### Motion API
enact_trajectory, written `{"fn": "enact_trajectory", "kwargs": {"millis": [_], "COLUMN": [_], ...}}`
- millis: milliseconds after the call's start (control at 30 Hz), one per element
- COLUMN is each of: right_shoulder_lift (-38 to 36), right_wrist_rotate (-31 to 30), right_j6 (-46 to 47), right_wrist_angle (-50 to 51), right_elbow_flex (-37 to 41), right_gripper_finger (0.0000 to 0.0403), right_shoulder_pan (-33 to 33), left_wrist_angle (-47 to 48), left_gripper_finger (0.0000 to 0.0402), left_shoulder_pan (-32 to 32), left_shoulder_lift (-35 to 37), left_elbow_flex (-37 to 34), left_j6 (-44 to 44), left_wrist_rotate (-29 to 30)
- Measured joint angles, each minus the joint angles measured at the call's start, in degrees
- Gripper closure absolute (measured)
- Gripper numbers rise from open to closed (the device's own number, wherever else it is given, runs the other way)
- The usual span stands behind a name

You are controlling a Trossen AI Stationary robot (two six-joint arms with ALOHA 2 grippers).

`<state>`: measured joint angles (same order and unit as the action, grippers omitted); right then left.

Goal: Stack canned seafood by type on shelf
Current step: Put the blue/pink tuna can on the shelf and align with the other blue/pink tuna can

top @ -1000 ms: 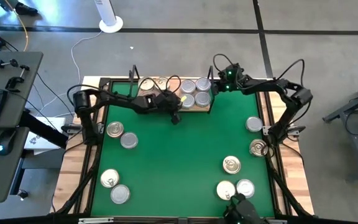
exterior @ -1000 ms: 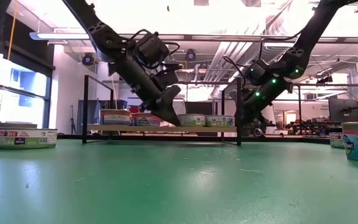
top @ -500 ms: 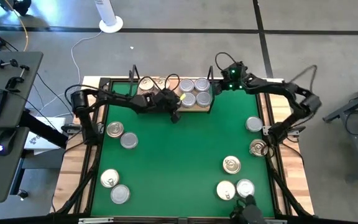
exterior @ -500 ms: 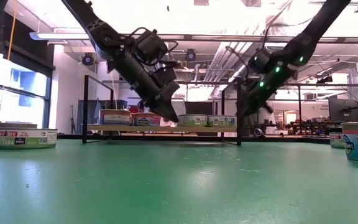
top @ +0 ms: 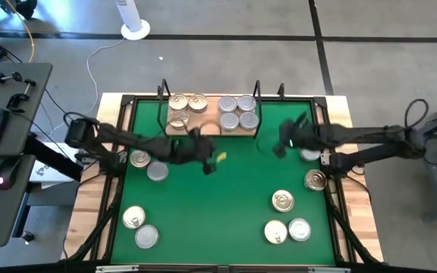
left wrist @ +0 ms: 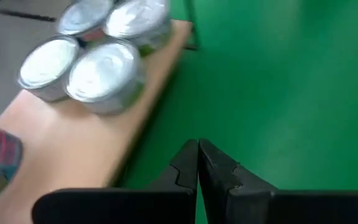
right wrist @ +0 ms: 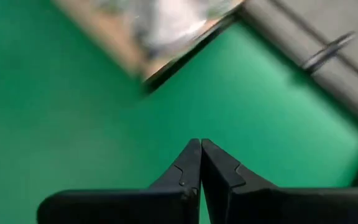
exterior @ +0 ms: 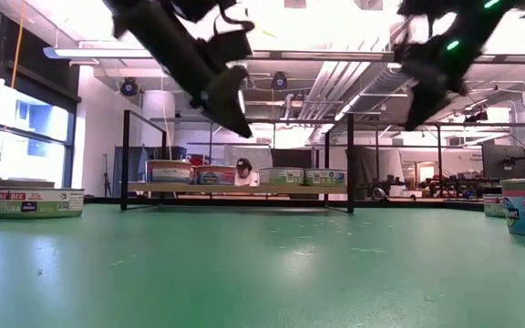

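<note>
I am between placements: my left gripper (top: 209, 168) and my right gripper (top: 278, 152) both hang pinched shut and empty above the green mat (top: 226, 197), just in front of the shelf (top: 209, 125) at the far edge of the surface. Several cans (top: 237, 112) sit there; loose ones (top: 283, 201) lie near the side and near edges. Next, I judge, I must open over one.
</note>
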<state>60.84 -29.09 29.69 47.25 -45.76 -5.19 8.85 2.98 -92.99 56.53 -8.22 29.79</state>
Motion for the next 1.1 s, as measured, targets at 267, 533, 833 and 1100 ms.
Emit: {"fn": "enact_trajectory", "kwargs": {"millis": [267,533,833,1100], "right_shoulder_lift": [2.8,10.5,25.4,32.4], "right_wrist_rotate": [2.4,14.9,17.5,1.8], "right_j6": [22.4,36.1,26.7,6.8], "right_wrist_angle": [2.9,0.7,-9.5,-32.2], "right_elbow_flex": [0.1,0.1,-0.8,-5.4], "right_gripper_finger": [0.0403,0.0403,0.0403,0.0403], "right_shoulder_pan": [34.7,47.2,43.4,34.9], "left_wrist_angle": [6.5,16.7,27.1,26.8], "left_gripper_finger": [0.0402,0.0402,0.0402,0.0402], "left_shoulder_pan": [18.1,29.9,30.4,30.7], "left_shoulder_lift": [0.1,0.1,0.0,0.0], "left_elbow_flex": [0.0,0.0,0.0,0.0], "left_j6": [-14.9,-37.5,-48.7,-48.8], "left_wrist_rotate": [16.2,30.8,30.4,31.4]}}
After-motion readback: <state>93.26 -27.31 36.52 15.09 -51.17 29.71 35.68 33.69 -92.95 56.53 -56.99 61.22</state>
